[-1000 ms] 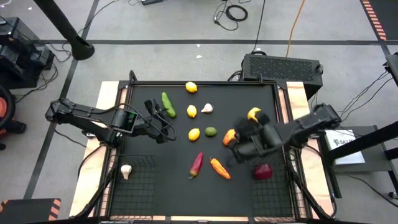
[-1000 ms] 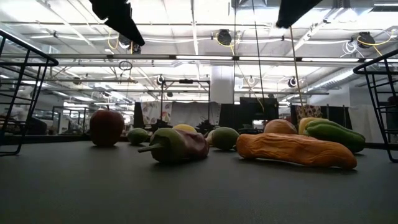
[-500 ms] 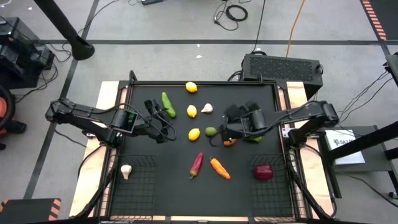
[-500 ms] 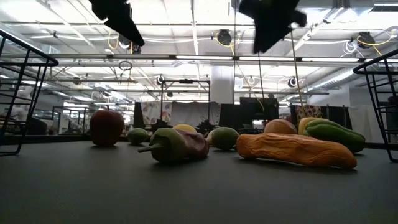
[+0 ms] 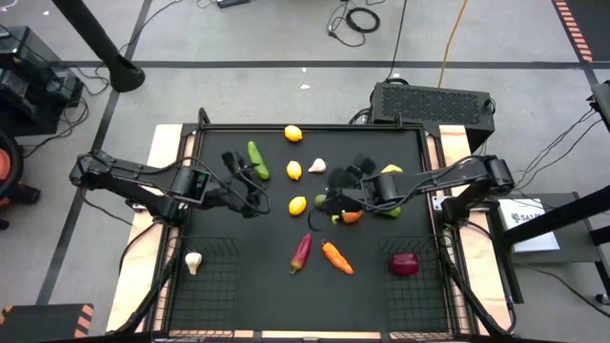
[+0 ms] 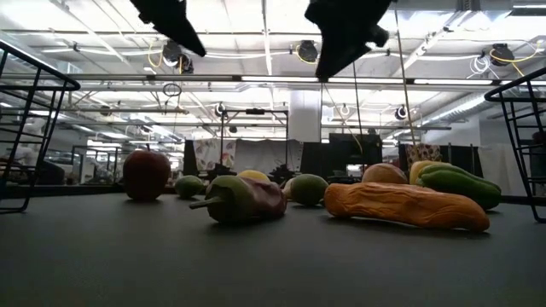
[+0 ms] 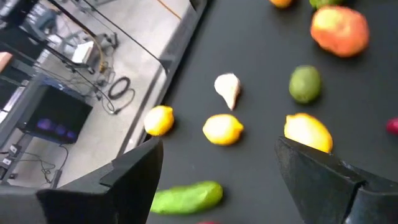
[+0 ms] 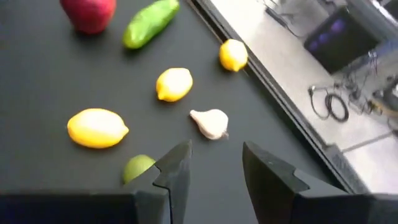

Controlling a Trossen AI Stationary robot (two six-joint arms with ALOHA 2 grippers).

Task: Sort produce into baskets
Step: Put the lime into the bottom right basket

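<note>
Toy produce lies spread on the black tabletop: three lemons, a garlic, a cucumber, a lime, a red chili and a carrot. My right gripper hangs open above the table's middle, over the lime, with nothing between its fingers. Left of it, my left gripper hangs open above the table beside the cucumber. Another garlic lies in the left basket. A dark red piece lies in the right basket.
A yellow pepper, a green pepper and an orange piece lie under my right arm. A red apple sits near the cucumber. Both baskets stand at the near corners. A raised rim frames the table.
My right gripper has swung from near the right basket toward the table's left, out over the middle, sinking a little and rolling its wrist. Its fingers stay open and hold nothing. No produce has moved.
</note>
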